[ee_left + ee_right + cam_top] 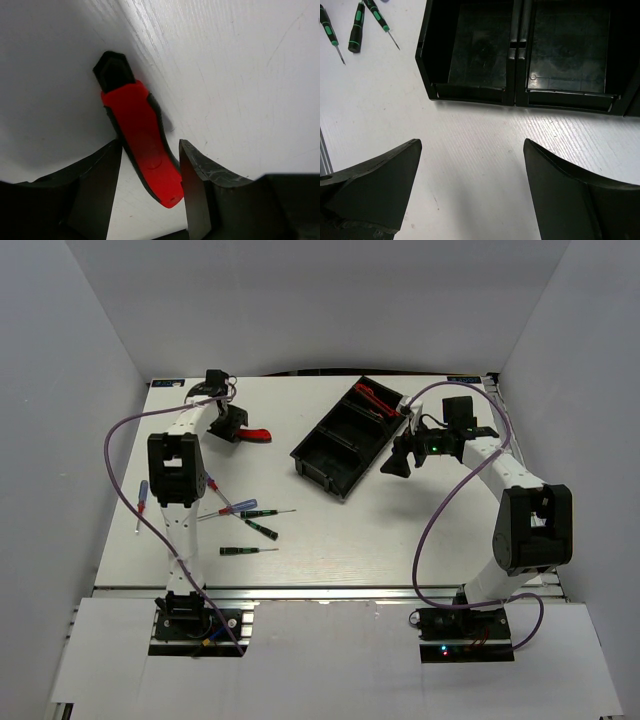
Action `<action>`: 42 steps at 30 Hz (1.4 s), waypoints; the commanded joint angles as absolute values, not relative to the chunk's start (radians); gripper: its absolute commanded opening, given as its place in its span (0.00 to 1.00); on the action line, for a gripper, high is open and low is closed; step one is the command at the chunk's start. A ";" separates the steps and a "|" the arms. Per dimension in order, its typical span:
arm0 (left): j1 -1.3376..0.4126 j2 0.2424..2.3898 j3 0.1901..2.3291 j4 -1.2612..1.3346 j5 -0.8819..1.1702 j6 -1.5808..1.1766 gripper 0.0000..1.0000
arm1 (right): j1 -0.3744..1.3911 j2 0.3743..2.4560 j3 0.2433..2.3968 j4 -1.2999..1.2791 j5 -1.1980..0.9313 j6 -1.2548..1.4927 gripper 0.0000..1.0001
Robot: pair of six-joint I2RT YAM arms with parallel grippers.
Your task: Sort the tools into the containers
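Note:
A red-and-black utility knife [140, 130] lies on the white table at the far left [258, 435]. My left gripper [150, 170] is open and straddles its near end; the right finger [195, 175] is at the knife's edge. In the top view that gripper [230, 426] is low at the knife. The long black tray [330, 462] lies diagonally at centre, with a red-handled tool [375, 400] in its far compartment. My right gripper [396, 462] is open and empty just right of the tray. It hovers over bare table [472, 165] in front of two empty compartments [480, 45].
Black-green screwdrivers [262, 512] and blue-red screwdrivers [232, 507] lie scattered near the left arm, with one blue-red one [142, 498] at the left edge. Some black-green ones show in the right wrist view [355, 20]. White walls enclose the table.

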State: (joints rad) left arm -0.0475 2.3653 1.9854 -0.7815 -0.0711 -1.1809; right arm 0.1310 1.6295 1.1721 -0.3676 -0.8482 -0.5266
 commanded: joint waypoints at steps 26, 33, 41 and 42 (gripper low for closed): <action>-0.025 2.345 1.819 -0.887 -0.190 -0.818 0.70 | 0.127 1.606 1.189 -0.362 -0.882 -0.506 0.89; -0.023 2.368 1.798 -0.885 -0.144 -0.810 0.55 | 0.127 1.589 1.181 -0.368 -0.881 -0.512 0.89; -0.025 2.307 1.858 -0.871 -0.017 -0.773 0.00 | 0.143 1.611 1.242 -0.448 -0.926 -0.577 0.89; -0.026 2.289 1.859 -0.865 -0.002 -0.770 0.00 | 0.146 1.623 1.288 -0.503 -0.934 -0.589 0.89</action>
State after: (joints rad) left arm -0.0219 2.2845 1.8645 -0.8101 -0.1070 -0.7944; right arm 0.1356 1.6268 1.1919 -0.4232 -0.8787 -0.5461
